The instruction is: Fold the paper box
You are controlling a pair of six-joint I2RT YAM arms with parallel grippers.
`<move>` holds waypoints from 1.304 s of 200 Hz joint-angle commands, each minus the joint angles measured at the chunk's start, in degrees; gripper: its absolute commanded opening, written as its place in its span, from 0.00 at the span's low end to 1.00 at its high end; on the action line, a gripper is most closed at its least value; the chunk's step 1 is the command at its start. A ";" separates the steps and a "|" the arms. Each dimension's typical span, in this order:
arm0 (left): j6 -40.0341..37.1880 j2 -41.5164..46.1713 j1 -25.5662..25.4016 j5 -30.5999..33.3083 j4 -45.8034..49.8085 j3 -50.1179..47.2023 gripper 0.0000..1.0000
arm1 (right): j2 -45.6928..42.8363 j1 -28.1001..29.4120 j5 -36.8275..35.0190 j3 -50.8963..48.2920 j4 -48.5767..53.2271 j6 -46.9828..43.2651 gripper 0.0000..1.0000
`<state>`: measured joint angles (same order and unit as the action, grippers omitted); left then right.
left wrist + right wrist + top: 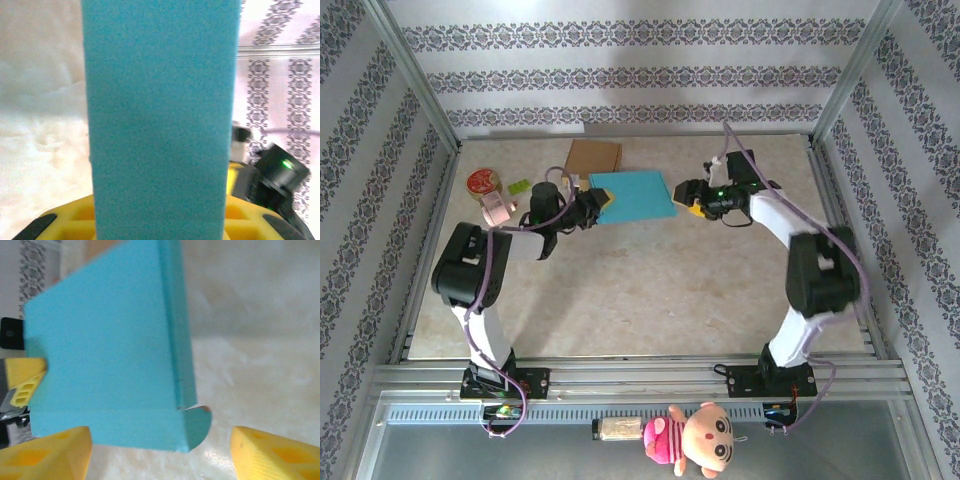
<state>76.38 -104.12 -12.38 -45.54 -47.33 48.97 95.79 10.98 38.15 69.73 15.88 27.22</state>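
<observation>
Yellow fingertips (50, 452) of the right claw (161, 435) stand spread wide apart on either side of one corner of the teal folded-paper box (105, 350), pinching nothing. The box is held up over the far middle of the pale worktop (650, 290), between the two claws; it is lifted, not lying flat. The left claw (603, 205) is at the box's left edge, and in its own wrist view a teal panel rises up the middle from the yellow of the claw. It is gripping the paper.

Risks, as I judge them:
- **Loss of shape:** with the right claw gripping nothing, any hold is at one edge only, so the thin panels could sag, twist or spring out of their creases.
- **Crushed tab:** if the right claw closes where it stands, it may crush the small rounded tab (197, 420) at the corner instead of turning it.
- **Tear or swing:** a hard pull from the left could tear the box, or swing it into the flat brown cardboard piece (593, 157) just behind.

Counted:
- one teal box
- one brown cardboard piece
- two claws
- one round red-topped tin (483, 183)
- one small green item (518, 186)
- one pink object (498, 209)
- one pink-dressed plush doll (692, 440) at the near rail
</observation>
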 commanded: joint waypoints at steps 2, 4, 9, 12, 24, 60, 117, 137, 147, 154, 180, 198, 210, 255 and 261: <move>1.59 6.82 -0.19 2.03 6.29 -1.47 0.23 | -15.01 11.54 -20.55 -4.66 -1.52 -20.55 0.82; 1.65 7.35 -0.19 2.34 6.68 -1.57 0.22 | -16.07 12.88 -22.15 -5.32 -2.05 -23.23 0.82; 1.84 8.60 -0.15 2.69 7.67 -1.83 0.22 | -18.39 16.54 -26.37 -7.22 -3.67 -30.46 0.84; 1.88 9.37 -0.14 3.00 8.06 -1.91 0.22 | -19.70 18.39 -28.08 -8.52 -4.86 -35.13 0.84; 1.30 12.04 -0.22 3.52 10.93 -1.56 0.21 | -23.62 26.46 -34.52 -14.87 -11.87 -54.50 0.88; -1.51 17.66 -0.60 4.23 20.31 0.94 0.21 | -21.08 33.72 -47.98 -22.91 -35.43 -82.02 0.98; 1.47 21.89 -1.03 3.96 21.66 1.15 0.21 | -7.81 29.53 -49.48 -17.11 -47.46 -88.81 0.95; 4.56 23.49 -1.19 3.64 20.42 0.57 0.21 | -4.31 29.49 -50.92 -15.76 -50.85 -90.87 0.85; 5.92 24.24 -1.24 3.38 19.71 0.22 0.21 | -3.43 29.52 -51.07 -15.66 -52.35 -91.40 0.76; 6.79 24.85 -1.16 3.18 19.27 -0.03 0.22 | -3.14 29.55 -51.27 -15.58 -52.91 -91.40 0.67; 8.81 26.74 -1.24 3.65 18.59 -0.67 0.22 | -4.67 29.98 -49.92 -16.88 -52.87 -91.36 0.49; 9.78 27.14 -1.20 3.83 17.15 -0.38 0.27 | -7.29 30.21 -48.85 -18.14 -49.51 -90.09 0.41; 9.69 26.97 -1.24 3.71 16.24 0.37 0.34 | -9.68 30.24 -48.27 -18.86 -46.39 -87.12 0.37; 5.95 26.58 -0.52 4.76 13.37 3.93 0.70 | -20.60 27.81 -35.85 -15.56 -17.97 -71.37 0.31; 3.52 27.30 -0.07 5.10 13.89 4.41 0.74 | -21.27 26.42 -31.15 -12.55 -10.63 -69.69 0.31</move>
<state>84.99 -78.70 -13.80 -42.85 -28.67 49.95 79.61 39.90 -6.72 51.20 -17.08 -54.22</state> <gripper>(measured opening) 0.676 0.309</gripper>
